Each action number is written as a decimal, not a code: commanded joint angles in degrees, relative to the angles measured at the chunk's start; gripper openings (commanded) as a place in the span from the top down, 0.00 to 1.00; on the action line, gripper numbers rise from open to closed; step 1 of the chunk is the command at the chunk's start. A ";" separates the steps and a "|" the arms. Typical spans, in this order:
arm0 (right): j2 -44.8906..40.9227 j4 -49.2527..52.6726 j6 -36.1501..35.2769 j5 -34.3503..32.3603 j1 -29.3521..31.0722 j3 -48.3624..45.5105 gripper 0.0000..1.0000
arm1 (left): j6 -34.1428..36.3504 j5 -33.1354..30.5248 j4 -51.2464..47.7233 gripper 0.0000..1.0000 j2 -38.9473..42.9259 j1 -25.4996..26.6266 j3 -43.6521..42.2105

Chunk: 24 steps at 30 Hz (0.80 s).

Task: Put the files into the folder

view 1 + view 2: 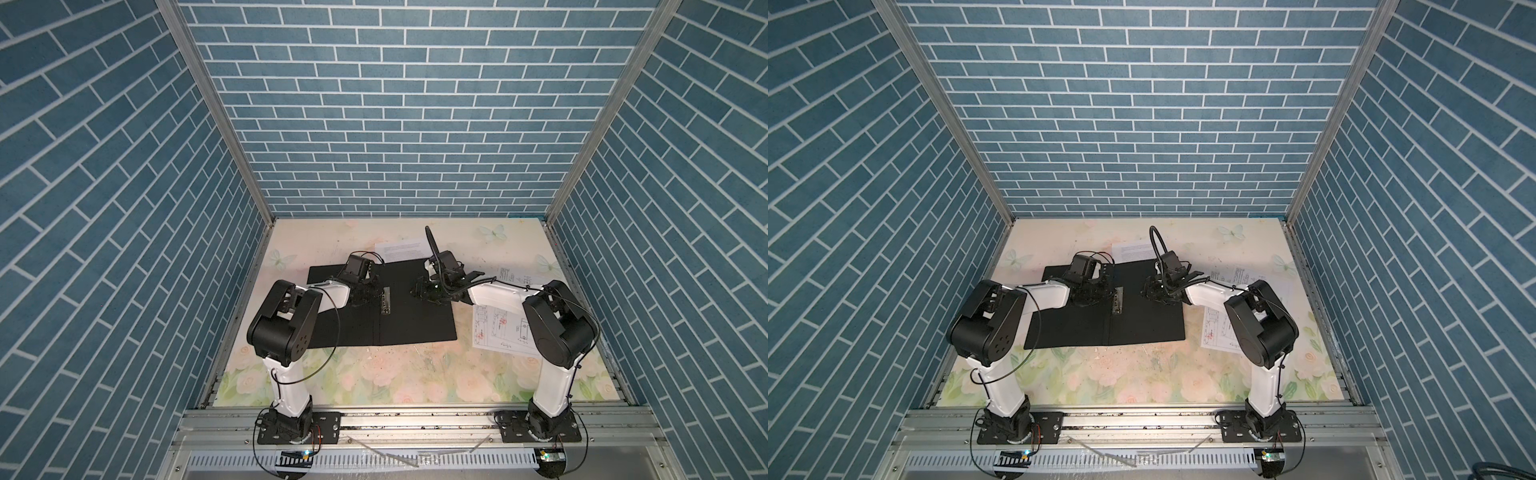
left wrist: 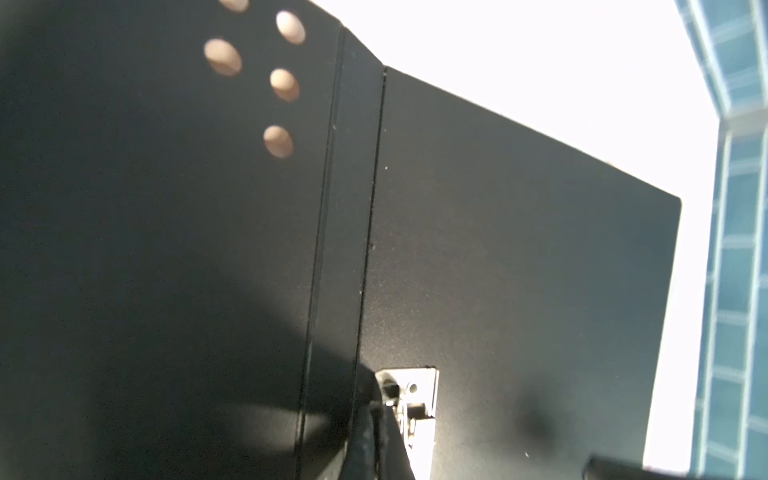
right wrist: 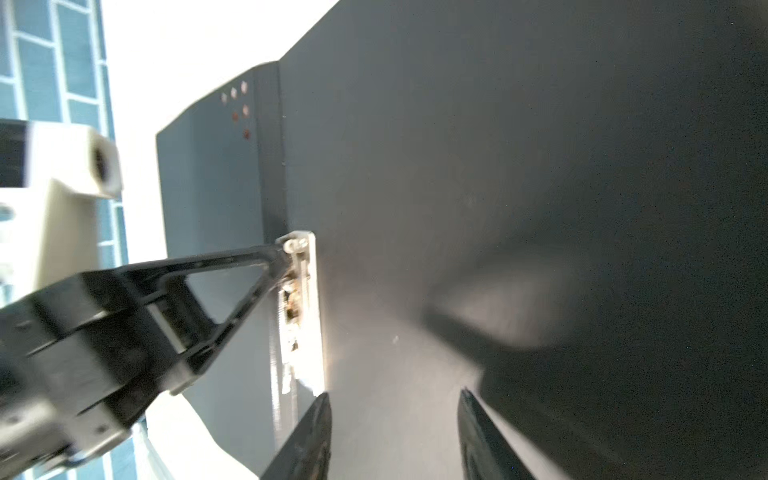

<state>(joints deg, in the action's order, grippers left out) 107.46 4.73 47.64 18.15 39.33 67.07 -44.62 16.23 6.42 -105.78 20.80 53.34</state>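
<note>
The folder lies opened flat on the table, black inside up, with its metal spine clip in the middle. My left gripper is shut, its tips touching the clip's end. My right gripper hangs open low over the folder's right half, holding nothing. Of the files, a text sheet sticks out from behind the folder's far edge. Two drawing sheets lie right of the folder, partly under my right arm.
The floral table is boxed in by blue brick walls at the back and both sides. An aluminium rail with both arm bases runs along the front. My right arm's elbow hangs over the drawing sheets.
</note>
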 commanded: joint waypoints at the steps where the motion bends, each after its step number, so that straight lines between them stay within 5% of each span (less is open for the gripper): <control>1: -0.11 -1.68 3.77 3.62 1.39 3.12 0.52 | -8.31 -3.66 1.87 1.00 -0.56 -0.37 -3.94; 9: 4.54 -4.99 7.12 8.00 4.20 4.69 0.73 | -9.18 -4.18 2.17 1.00 0.57 -0.36 -5.06; 24: 10.02 -3.01 5.10 11.80 5.69 8.69 0.74 | -3.34 0.55 -1.41 0.92 -2.56 -0.39 -0.53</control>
<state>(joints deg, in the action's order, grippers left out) 116.53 1.13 52.88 28.73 44.75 72.49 -49.76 15.66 8.97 -105.71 20.75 52.29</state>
